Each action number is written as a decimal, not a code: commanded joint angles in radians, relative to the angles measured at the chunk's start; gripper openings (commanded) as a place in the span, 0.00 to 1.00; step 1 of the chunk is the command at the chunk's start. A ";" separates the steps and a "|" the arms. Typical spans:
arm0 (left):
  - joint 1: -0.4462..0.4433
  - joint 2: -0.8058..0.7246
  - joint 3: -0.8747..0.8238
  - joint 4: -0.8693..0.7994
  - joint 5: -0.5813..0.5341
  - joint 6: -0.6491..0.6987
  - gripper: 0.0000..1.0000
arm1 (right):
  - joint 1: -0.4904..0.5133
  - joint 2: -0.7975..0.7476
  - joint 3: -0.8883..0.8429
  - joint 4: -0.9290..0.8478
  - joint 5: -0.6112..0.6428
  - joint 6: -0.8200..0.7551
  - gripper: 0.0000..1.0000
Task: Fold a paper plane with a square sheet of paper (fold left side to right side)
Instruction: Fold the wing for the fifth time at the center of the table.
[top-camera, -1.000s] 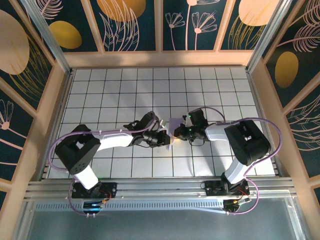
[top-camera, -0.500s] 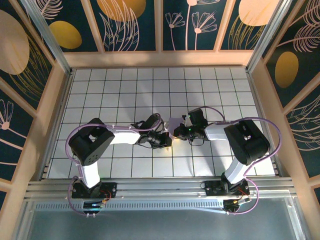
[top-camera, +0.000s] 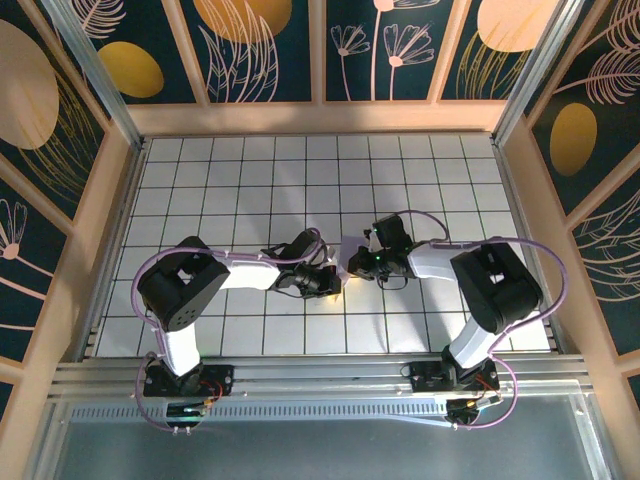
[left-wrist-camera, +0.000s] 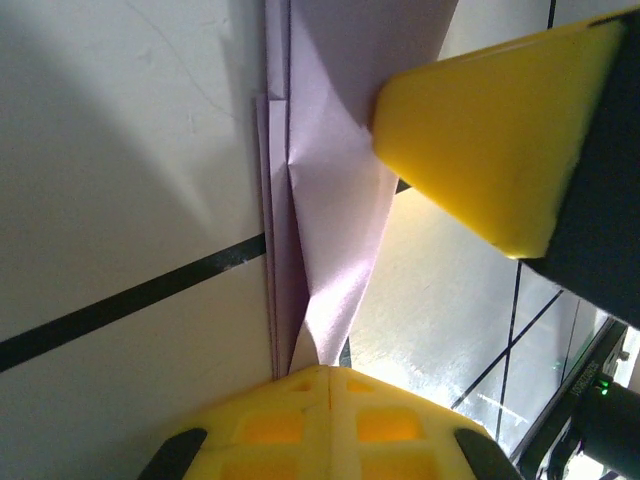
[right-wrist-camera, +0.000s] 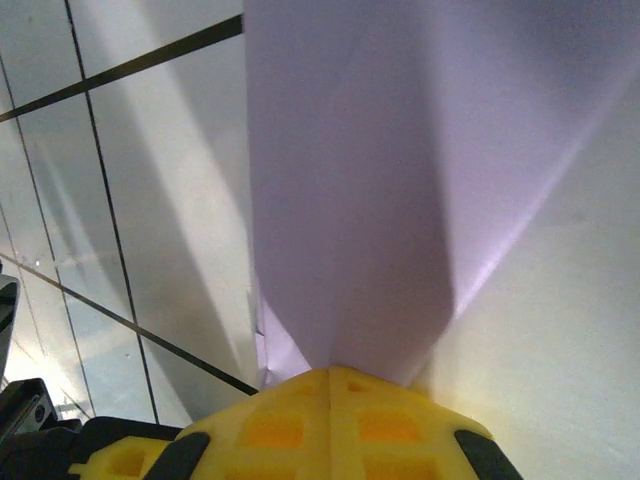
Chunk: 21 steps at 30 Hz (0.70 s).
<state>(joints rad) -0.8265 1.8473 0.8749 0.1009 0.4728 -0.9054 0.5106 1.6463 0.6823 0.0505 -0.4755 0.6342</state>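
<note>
The square sheet of paper (top-camera: 346, 246) is lavender and folded into narrow stacked layers at the table's middle, mostly covered by both grippers in the top view. My left gripper (top-camera: 337, 282) comes in from the left. In the left wrist view it (left-wrist-camera: 330, 372) is shut on a pointed flap of the paper (left-wrist-camera: 335, 190), lifted off the tile. My right gripper (top-camera: 353, 267) reaches in from the right. The right wrist view has it (right-wrist-camera: 330, 372) shut on a broad fold of the paper (right-wrist-camera: 370, 170). Its yellow fingertip (left-wrist-camera: 490, 140) sits close above the flap.
A white tiled table (top-camera: 240, 180) with black grid lines sits inside wooden side rails (top-camera: 320, 118) and patterned walls. Purple cables loop from both arms over the tiles. The arm bases (top-camera: 185, 380) are bolted on the metal rail at the near edge.
The left arm's elbow has swung right and up, bringing the left gripper slightly closer to the paper. The right wrist has shifted a little left. Both grippers stay shut.
</note>
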 joint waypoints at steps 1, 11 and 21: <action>-0.003 0.020 -0.025 -0.074 -0.042 0.008 0.00 | 0.006 -0.057 0.011 -0.079 0.044 -0.006 0.00; -0.009 0.027 -0.019 -0.082 -0.052 0.010 0.00 | 0.073 -0.113 -0.046 -0.014 0.006 0.077 0.00; -0.010 0.019 -0.018 -0.096 -0.065 0.010 0.00 | 0.099 -0.038 -0.062 0.034 0.014 0.100 0.00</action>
<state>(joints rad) -0.8322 1.8469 0.8749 0.0978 0.4633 -0.9054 0.5983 1.5787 0.6399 0.0715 -0.4706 0.7208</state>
